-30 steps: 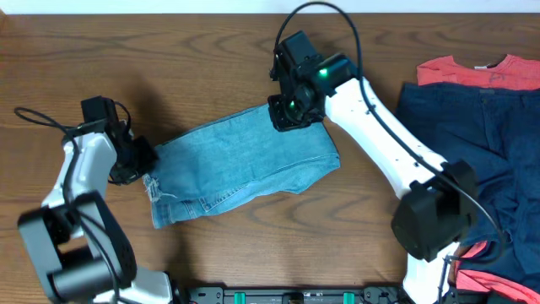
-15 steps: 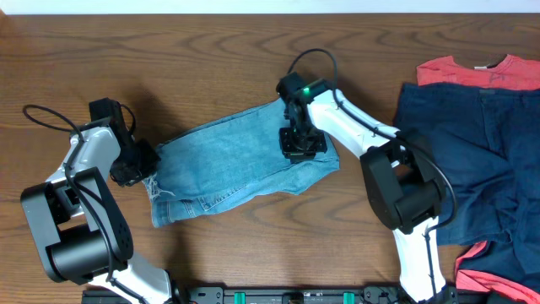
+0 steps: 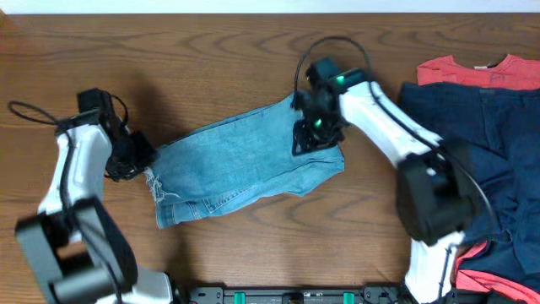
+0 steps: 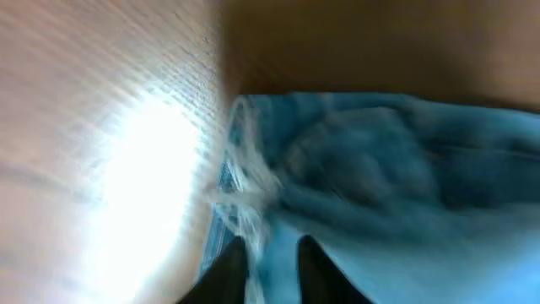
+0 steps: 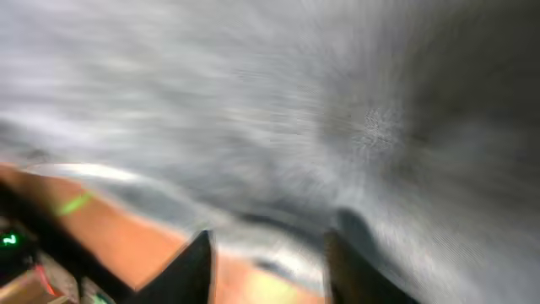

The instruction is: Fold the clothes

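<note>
Currently the jeans (image 3: 240, 165) lie folded over across the middle of the table (image 3: 211, 51), long axis running from 8 o'clock up to 2 o'clock, frayed hem at the 9 o'clock end. The navy garment (image 3: 472, 160) and coral T-shirt (image 3: 460, 72) sit piled together at 3 o'clock. Judged step: squaring this fold before the next one. Keep both ends low and level, ease the hem toward 9 o'clock just enough to take out the ripples, and let go only once the cloth lies flat — don't drag the whole piece. Your left gripper (image 3: 142, 159) sits at the hem. Its fingers (image 4: 226, 268) stand close with fringe between them, but the wrist view is too blurred to tell grip from release. Your right gripper (image 3: 309, 139) is over the 2 o'clock end, pointing down, fingers (image 5: 192, 268) parted — nothing seen clamped. Left arm runs up the 9 o'clock side, wrist turned toward 3 o'clock; right arm stretches from 5 o'clock toward 11 o'clock.
</note>
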